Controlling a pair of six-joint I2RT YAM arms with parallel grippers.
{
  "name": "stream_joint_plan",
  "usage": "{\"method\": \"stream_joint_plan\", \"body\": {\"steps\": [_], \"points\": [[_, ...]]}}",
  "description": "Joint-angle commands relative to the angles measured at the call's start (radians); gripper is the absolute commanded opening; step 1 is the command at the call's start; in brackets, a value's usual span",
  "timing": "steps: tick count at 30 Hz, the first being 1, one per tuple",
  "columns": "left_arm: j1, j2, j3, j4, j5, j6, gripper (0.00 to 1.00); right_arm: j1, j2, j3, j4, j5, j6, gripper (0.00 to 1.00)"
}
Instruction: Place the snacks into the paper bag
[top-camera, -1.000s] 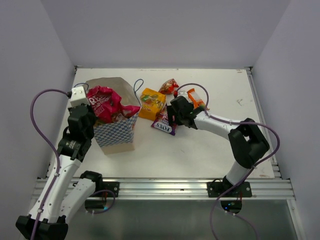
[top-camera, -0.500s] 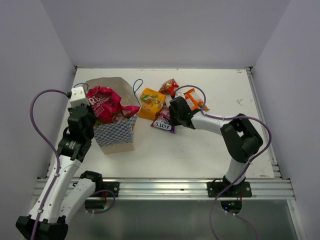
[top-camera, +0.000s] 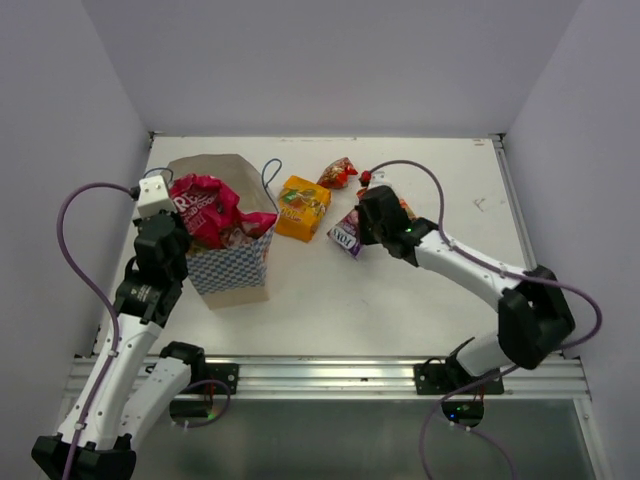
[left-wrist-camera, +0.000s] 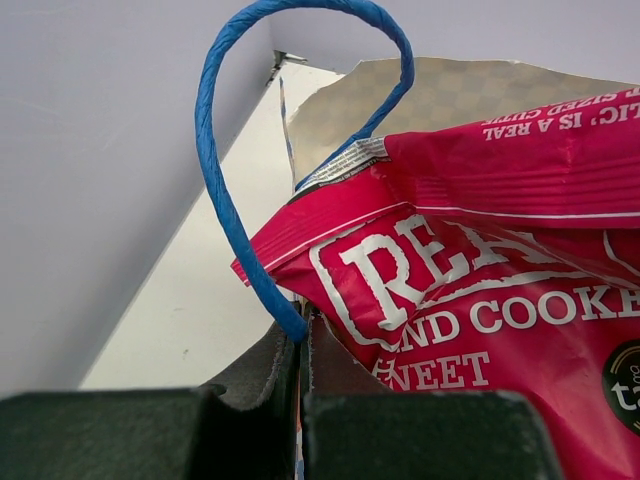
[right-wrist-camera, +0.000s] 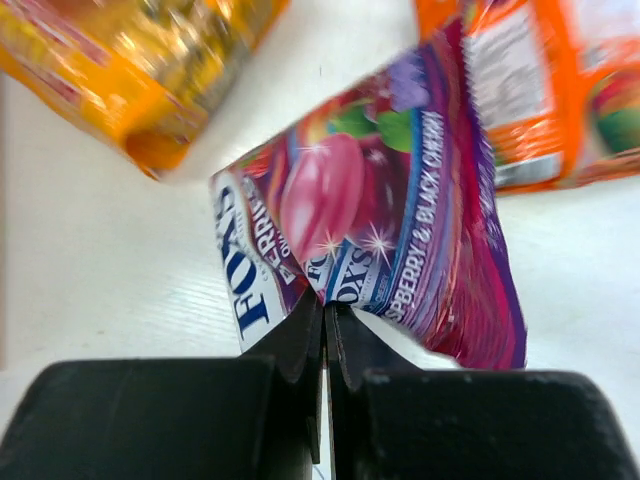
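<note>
The small purple foil packet was pinched by right tool, rim of tan-white checkered paper bag by left tool.

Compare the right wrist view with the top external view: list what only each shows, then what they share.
Only the right wrist view: the right hand shut on the purple packet, its fruit print up close. Only the top external view: the paper bag with the magenta bag sticking out, the left hand at its rim, the red packet. Both: the purple packet, the yellow-orange pouch, and the orange packet, mostly hidden from above.
</note>
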Motion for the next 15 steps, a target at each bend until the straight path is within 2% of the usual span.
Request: {"method": "stream_joint_plan", "body": {"steps": [1, 5, 6, 11, 15], "points": [[-0.006, -0.032, -0.023, 0.032, -0.071, -0.003, 0.0, -0.003, -0.235, 0.108, -0.049, 0.122, -0.074, 0.0], [-0.006, -0.031, -0.026, 0.036, -0.053, -0.002, 0.0, -0.003, -0.312, 0.307, -0.099, 0.097, -0.129, 0.0], [-0.006, -0.029, -0.026, 0.036, -0.053, -0.002, 0.0, -0.004, -0.303, 0.405, -0.112, 0.084, -0.135, 0.0], [-0.006, -0.023, -0.031, 0.039, -0.037, -0.002, 0.0, -0.001, -0.238, 0.64, -0.075, -0.066, -0.135, 0.0], [-0.006, -0.02, -0.032, 0.044, -0.031, -0.002, 0.0, 0.031, -0.177, 0.757, -0.037, -0.201, -0.101, 0.0]]}}
